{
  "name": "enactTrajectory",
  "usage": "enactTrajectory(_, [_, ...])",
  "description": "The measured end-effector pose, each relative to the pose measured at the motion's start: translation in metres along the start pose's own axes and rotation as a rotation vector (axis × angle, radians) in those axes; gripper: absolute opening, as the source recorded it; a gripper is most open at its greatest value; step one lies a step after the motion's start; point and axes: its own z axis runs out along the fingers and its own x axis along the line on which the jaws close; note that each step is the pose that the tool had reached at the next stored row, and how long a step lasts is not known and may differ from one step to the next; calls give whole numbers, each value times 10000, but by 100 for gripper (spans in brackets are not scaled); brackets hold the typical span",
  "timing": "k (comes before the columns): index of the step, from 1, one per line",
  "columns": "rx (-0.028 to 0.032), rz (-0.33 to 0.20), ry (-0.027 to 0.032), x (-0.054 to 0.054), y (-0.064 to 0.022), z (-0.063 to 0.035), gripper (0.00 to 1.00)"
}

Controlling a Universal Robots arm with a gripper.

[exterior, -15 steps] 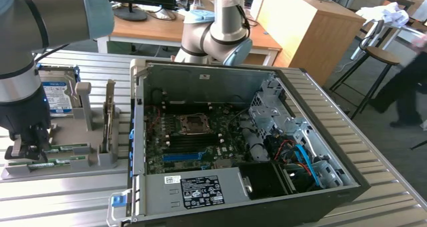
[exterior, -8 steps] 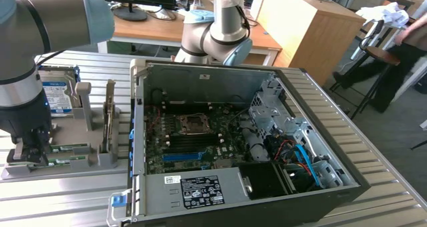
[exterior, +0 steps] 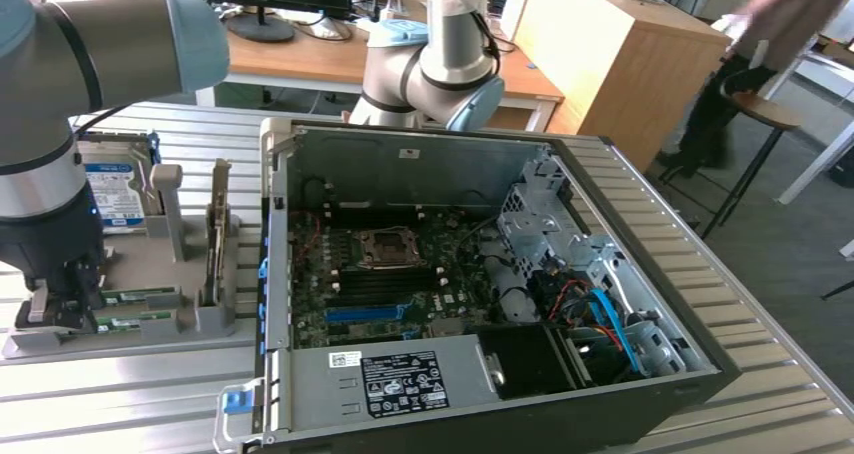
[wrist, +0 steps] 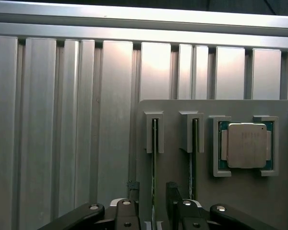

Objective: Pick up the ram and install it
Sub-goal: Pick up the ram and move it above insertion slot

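Note:
The ram (wrist: 154, 158) stands on edge in a slot of the grey holder plate (wrist: 177, 177), and a second stick (wrist: 194, 153) sits in the neighbouring slot. My gripper (wrist: 153, 194) is open, with one finger on each side of the first stick and a gap on both sides. In the exterior view my gripper (exterior: 60, 309) is low over the holder (exterior: 120, 339) at the left, next to the green ram sticks (exterior: 140, 297). The open computer case (exterior: 280, 274) lies to the exterior view's right, its motherboard memory slots (exterior: 400, 279) exposed.
A processor chip (wrist: 247, 145) rests in the holder beside the sticks. An upright expansion card (exterior: 220, 229) and a hard drive (exterior: 114, 189) stand on the holder. A blue slot strip (exterior: 367, 312) is on the motherboard. A person (exterior: 747, 54) stands at the back right by a stool (exterior: 763, 112).

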Motion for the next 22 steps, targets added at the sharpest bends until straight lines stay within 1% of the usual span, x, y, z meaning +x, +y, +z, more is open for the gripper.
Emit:
enactTrajectory(7, [-1, -2, -16, 2, -65, 4, 36])
enactTrajectory(12, [-1, -3, -52, 3, -112, 7, 36])
enactTrajectory(19, [0, -3, -124, 3, -158, 11, 36])
enactTrajectory(22, [2, -3, -135, 4, -178, 12, 36])
